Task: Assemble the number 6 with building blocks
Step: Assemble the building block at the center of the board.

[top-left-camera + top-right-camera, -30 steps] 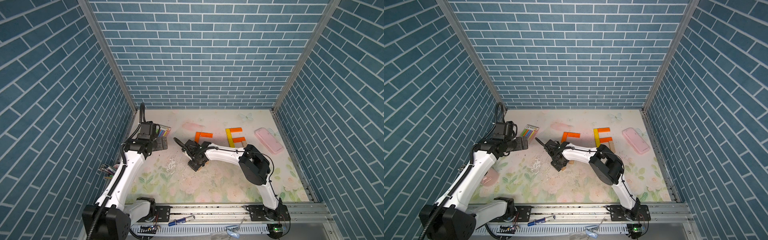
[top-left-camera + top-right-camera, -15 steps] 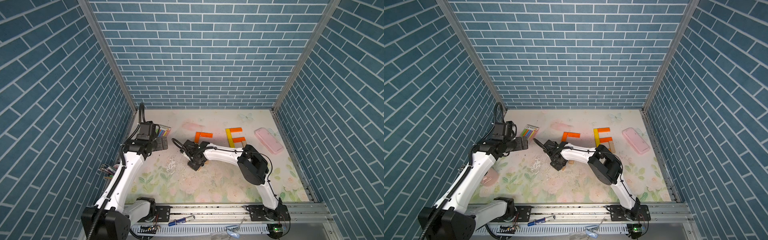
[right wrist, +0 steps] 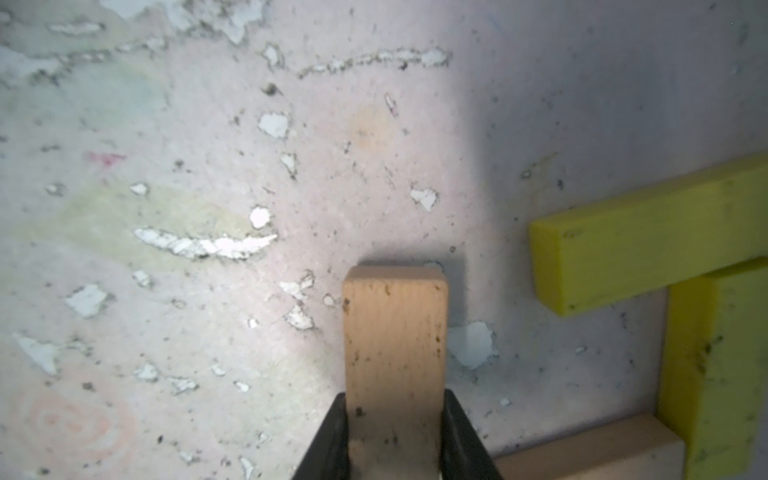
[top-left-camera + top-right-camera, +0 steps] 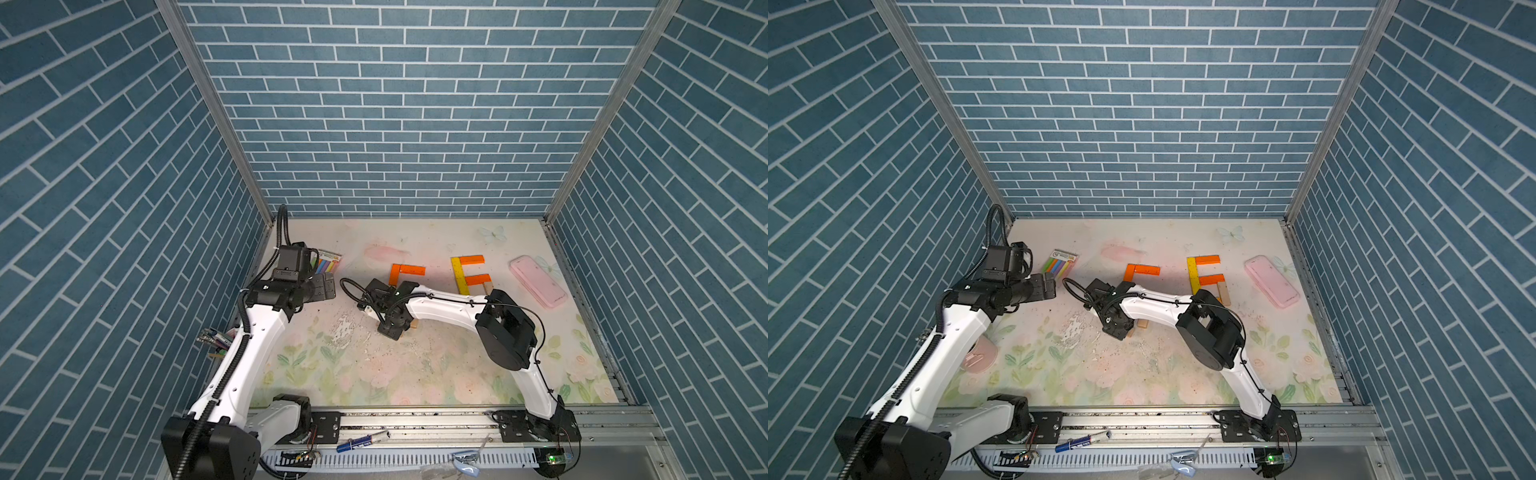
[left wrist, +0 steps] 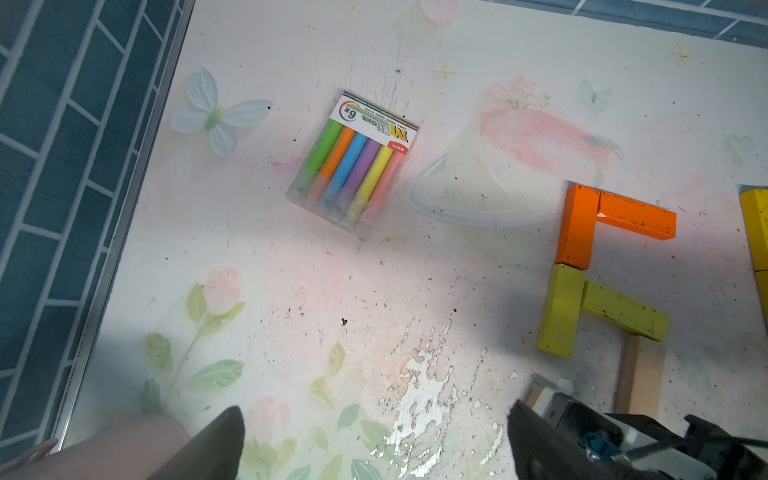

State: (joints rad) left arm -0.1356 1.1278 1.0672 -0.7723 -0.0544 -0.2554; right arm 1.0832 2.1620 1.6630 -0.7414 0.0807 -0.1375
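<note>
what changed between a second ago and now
The right gripper closed its jaws on a tan block beside the yellow blocks; its arm hardly shifted. Whether the block is lifted yet I cannot tell. Unchanged: the left gripper, open and parked near the marker pack, the orange blocks and the pink case.

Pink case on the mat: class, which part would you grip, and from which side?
Probably across its two long edges at mid-length, coming from above: the pink case lies flat on the mat, long and narrow, with both long sides clear.
</note>
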